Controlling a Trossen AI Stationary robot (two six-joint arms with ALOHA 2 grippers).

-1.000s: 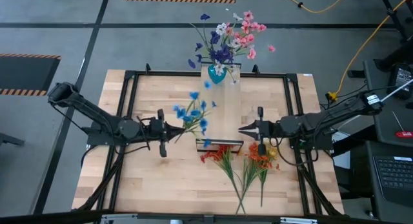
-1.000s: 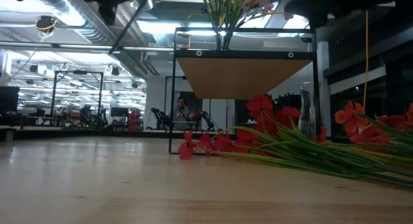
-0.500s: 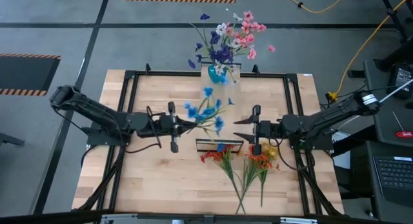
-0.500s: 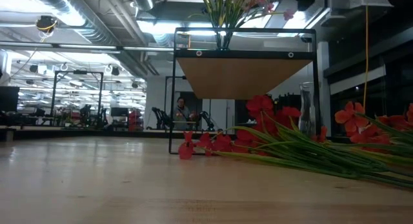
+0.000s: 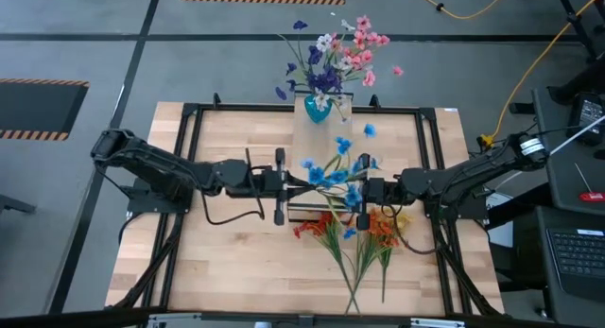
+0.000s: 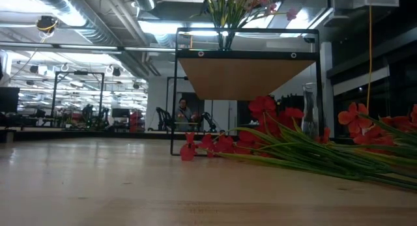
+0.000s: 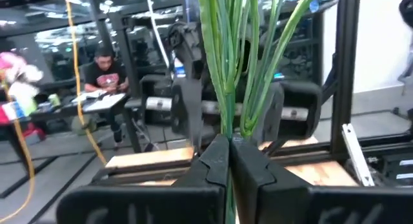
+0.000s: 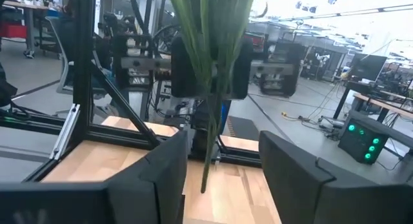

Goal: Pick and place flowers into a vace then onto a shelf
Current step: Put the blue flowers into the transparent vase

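My left gripper (image 5: 295,177) is shut on a sprig of blue flowers (image 5: 340,175) over the middle of the table, above the shelf's near end. My right gripper (image 5: 352,193) is open. Its fingers stand on either side of the sprig's green stems (image 8: 208,114) without touching them. A teal vase (image 5: 318,109) with pink, purple and white flowers stands at the far end of the shelf (image 6: 244,76). Red flowers (image 5: 323,232) and orange flowers (image 5: 383,229) lie on the table near the shelf's front. Neither gripper shows in the low view. My left gripper pinches the bundle of green stems (image 7: 227,124) between its two fingers. The fingers come level from the table's left and lie across the stems. The sprig stands upright and clear of the table, blooms above the fingers and the stem ends (image 8: 203,184) hanging below them.
A black frame (image 5: 189,158) runs around the tabletop. The shelf's black legs (image 6: 174,89) stand mid-table. The green stems of the red and orange flowers (image 5: 359,271) reach toward the near edge. A person (image 7: 103,72) sits beyond the table.
My left gripper has carried the blue sprig toward the table's right, over the shelf's near end, keeping it upright. My right gripper has opened and edged toward the table's left, so the stems now stand between its fingers.
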